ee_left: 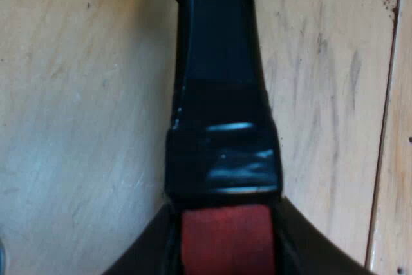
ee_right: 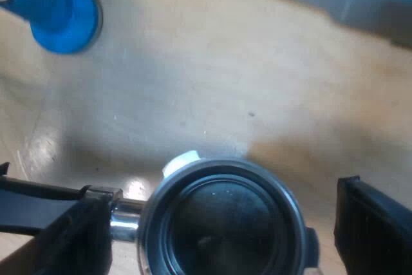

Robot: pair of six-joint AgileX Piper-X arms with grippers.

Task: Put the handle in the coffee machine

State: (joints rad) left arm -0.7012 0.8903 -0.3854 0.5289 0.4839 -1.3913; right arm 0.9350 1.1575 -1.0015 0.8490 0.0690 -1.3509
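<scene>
As my left claw point(ee_left: 225, 252) pinches the dark red-ended handle point(ee_left: 219, 82), likely for carrying, my right claw point(ee_right: 222, 233) straddles the round metal holder point(ee_right: 219, 210), fingers spread.

my left wrist camera looks straight down, very close, at the dark handle point(ee_left: 219, 94) over the wood table point(ee_left: 77, 127). my right wrist camera looks down from a bit farther at the holder point(ee_right: 219, 223), with the blue tamper point(ee_right: 61, 14) beyond. both see that table.
</scene>
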